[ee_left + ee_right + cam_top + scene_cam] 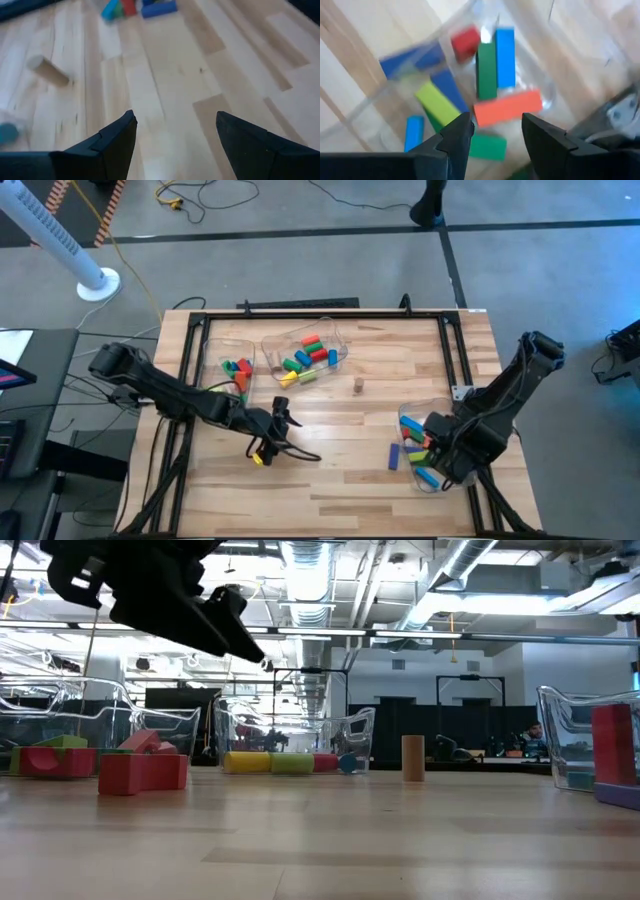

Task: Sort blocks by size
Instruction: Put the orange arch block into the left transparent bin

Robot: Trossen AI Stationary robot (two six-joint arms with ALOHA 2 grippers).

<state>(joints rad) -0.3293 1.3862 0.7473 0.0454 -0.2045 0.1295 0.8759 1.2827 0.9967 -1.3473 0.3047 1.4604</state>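
Coloured blocks lie in three clear bins: the left bin point(232, 366), the middle bin point(306, 354) and the right bin point(424, 446). A purple block point(393, 457) lies flat on the table beside the right bin. A small wooden cylinder point(357, 386) stands on end mid-table. My left gripper point(175, 125) hovers open above bare wood at the table's centre-left point(286, 420), nothing between its fingers. My right gripper point(497, 127) hangs open over the right bin point(470, 90), pointing down at an orange bar point(508, 108) and green, blue and red blocks lying inside it.
A dark frame point(300, 312) runs round the table's far and side edges. A cable point(262, 457) loops from my left gripper, which has a yellow mark on it. Bare wood stretches along the near edge and between the wooden cylinder and the right bin.
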